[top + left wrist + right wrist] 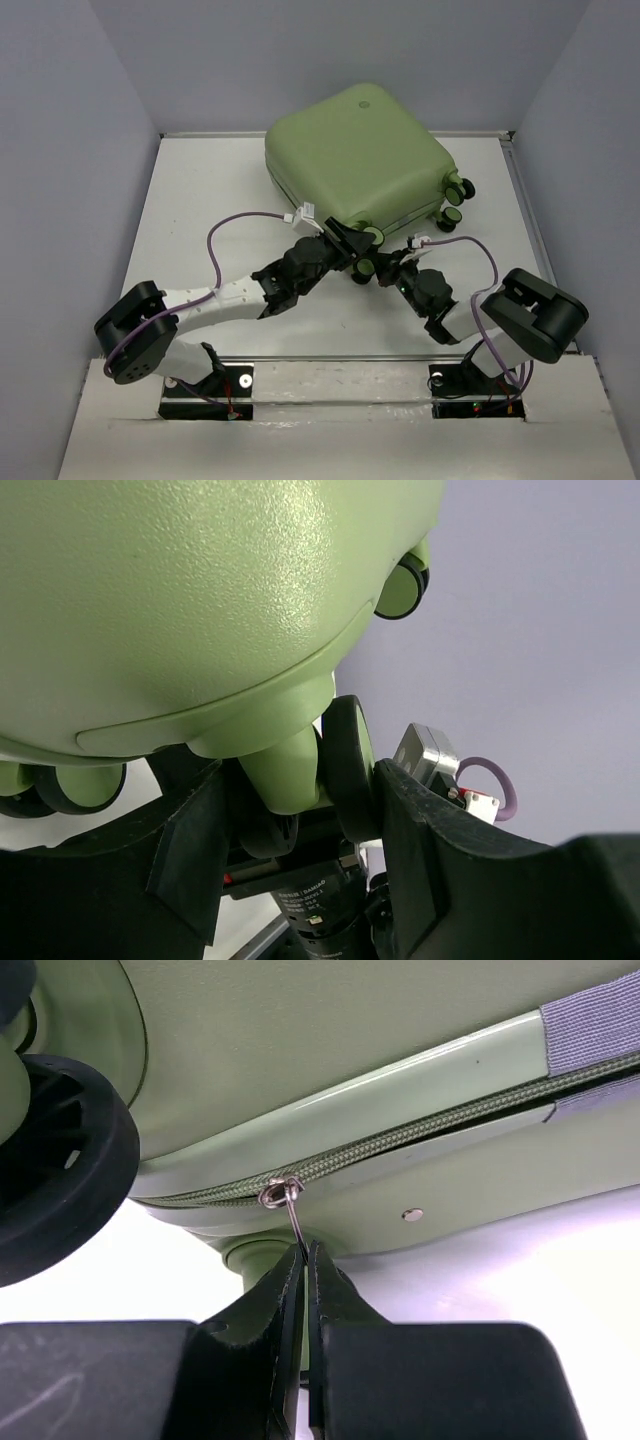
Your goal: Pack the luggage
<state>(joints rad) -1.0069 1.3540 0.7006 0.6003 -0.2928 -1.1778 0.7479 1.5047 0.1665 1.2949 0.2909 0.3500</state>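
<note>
— Right claw (pixel 303 1260) pinches the zipper pull (pixel 292 1210); our left claw (pixel 300 810) straddles a caster wheel (pixel 345 765), gripping it.
— Luggage (pixel 355 155) sits mid-worktop (pixel 200 200): stiff, slick shell, so we hold the pull.

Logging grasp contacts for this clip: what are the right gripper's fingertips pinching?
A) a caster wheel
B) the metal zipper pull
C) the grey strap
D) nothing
B: in the right wrist view, the right gripper is closed on the thin metal zipper pull hanging from the luggage zipper.

Closed luggage (pixel 355 155) flat on table (pixel 200 200); both claws at its near wheeled edge.
</note>
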